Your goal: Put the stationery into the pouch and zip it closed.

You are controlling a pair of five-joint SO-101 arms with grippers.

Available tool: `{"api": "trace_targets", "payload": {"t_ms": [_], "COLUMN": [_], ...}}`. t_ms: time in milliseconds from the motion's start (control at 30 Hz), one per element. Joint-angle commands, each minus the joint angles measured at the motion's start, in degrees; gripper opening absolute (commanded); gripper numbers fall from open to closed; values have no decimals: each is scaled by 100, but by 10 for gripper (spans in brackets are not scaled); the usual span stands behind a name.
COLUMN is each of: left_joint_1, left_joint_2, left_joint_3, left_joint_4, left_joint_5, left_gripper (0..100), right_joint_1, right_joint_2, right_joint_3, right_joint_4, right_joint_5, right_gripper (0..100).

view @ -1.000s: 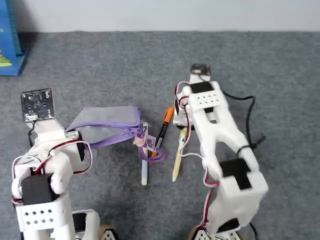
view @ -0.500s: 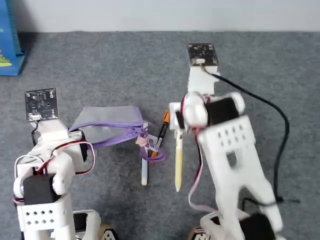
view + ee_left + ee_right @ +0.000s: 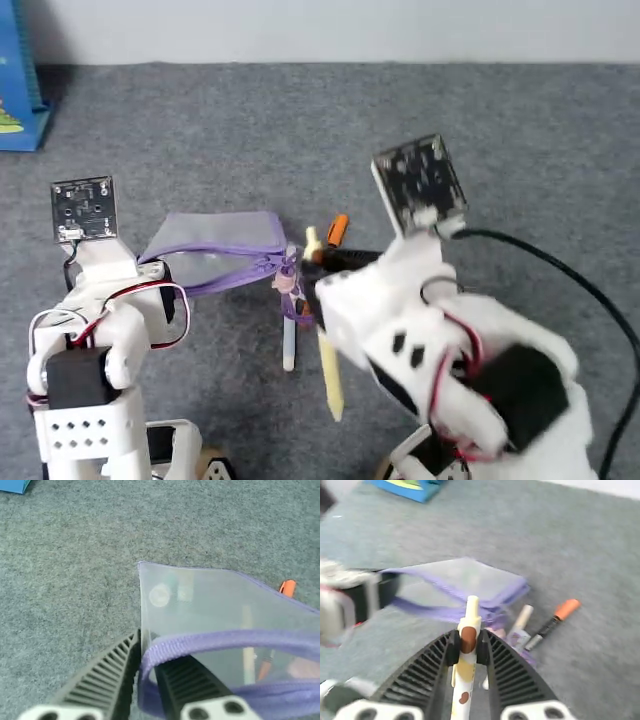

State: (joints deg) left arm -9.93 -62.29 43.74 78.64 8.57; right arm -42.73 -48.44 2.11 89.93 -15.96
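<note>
Left gripper [image 3: 144, 647] clamped on the purple zip band of the pouch [image 3: 210, 605], lifting one lip so the mouth gapes, likely to give the other arm a clear entry. Right gripper [image 3: 468, 641] closed around a cream spotted pen [image 3: 470, 607], which points at the pouch near its zip end. Orange-capped marker [image 3: 555, 616] and pale pen [image 3: 289, 345] lie on the grey mat [image 3: 500, 130] beside that end. Pouch looks empty; shapes behind its clear wall seem to lie outside it.
</note>
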Motion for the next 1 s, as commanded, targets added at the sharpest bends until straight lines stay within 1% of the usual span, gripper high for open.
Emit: {"api": "trace_targets", "payload": {"t_ms": [0,133,233,333,400,567,733,833,967], "left_joint_1": [44,35,35,35,35,26,26,26,26], "left_joint_2": [-26,-26,-26,-26,-26,-26,-26,-26,-26], "left_joint_3": [-40,-40,-40,-40,-40,-40,-40,-40,-31], "left_joint_4": [0,0,9,9,9,9,9,9,9], "left_joint_5": [18,18,18,18,18,18,18,18,18], "left_gripper": [10,10,10,10,10,10,10,10,10], "right_joint_1": [-470,-602,-611,-576,-567,-576,-593,-593,-593], "right_joint_2": [-338,-734,-1121,-1692,-2149,-3108,-3547,-3626,-3600], "right_joint_3": [-264,-185,202,818,1284,2347,3429,4097,5011], "right_joint_4": [-22,-31,-92,-426,-866,-2308,-3776,-4910,-6703], "right_joint_5": [18,18,26,70,308,466,457,475,484], "right_gripper": [8,8,8,8,8,8,8,8,8]}}
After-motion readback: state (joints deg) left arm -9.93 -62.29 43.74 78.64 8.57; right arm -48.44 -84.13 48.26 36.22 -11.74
